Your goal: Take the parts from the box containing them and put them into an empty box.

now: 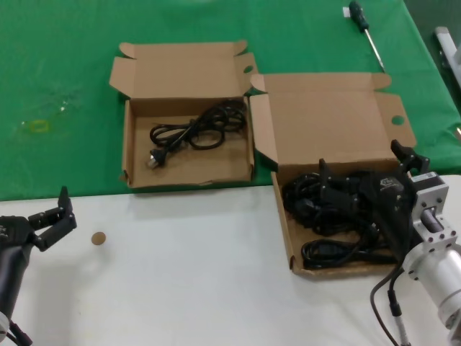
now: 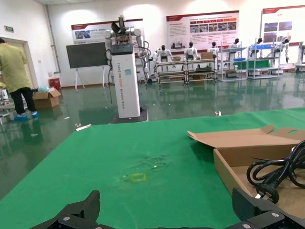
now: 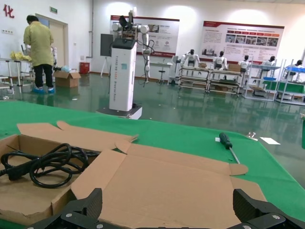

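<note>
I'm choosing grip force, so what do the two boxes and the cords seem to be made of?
Both the smaller box and the wider box look like matte brown cardboard, with folded flaps and raw edges. The cords look rubbery, black and slightly glossy, in limp loops.

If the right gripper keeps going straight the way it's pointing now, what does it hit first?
Most likely the brown cardboard lid panel of the wider box: the open right gripper sits over the black coiled cords and points at that folded-back flap. Depth is unclear, so this is a best guess.
</note>
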